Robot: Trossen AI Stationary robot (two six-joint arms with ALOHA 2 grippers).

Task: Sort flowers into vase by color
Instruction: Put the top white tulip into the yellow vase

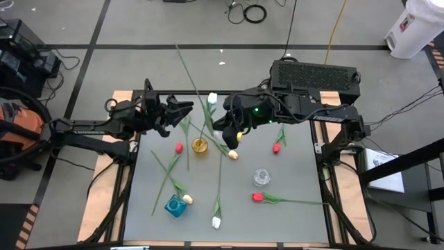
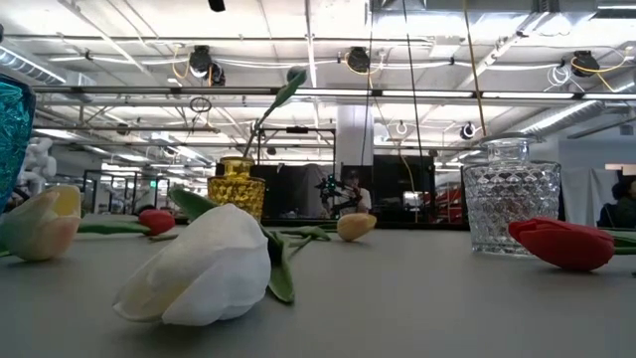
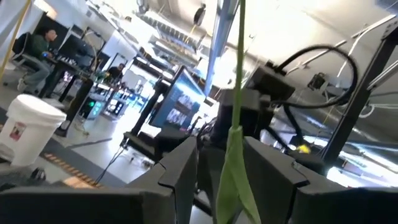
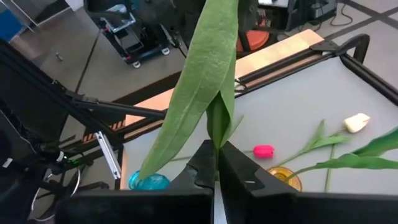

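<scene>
Nearest the front edge of the bench (image 1: pixel 291 167) a white tulip (image 1: pixel 216 222) lies flat, head to the front and stem running back. Beside it are a blue vase (image 1: pixel 175 205) with a pale yellow head (image 1: pixel 187 199) touching it, and a red tulip (image 1: pixel 258 197) whose stem points out to the right side. These loose flowers are simply waiting their turn. Farther in stand a clear vase (image 1: pixel 261 176) and a yellow vase (image 1: pixel 200 146), the yellow one already carrying a stem that leans as it rises (which colour it bears I cannot tell). Above the back of the bench both arms meet. The right gripper (image 4: pixel 217 149) has its jaws pressed together on a green stem and leaf (image 4: pixel 211 93), holding the flower clear of the bench, presumably so it can be steered tail-first into a vase. Its long axis rises steeply away from the jaws. The left gripper (image 3: pixel 229 149), just across from it, has its jaws apart on either side of a thin stem (image 3: pixel 239 74). That looks like readiness to take or steady it.
</scene>
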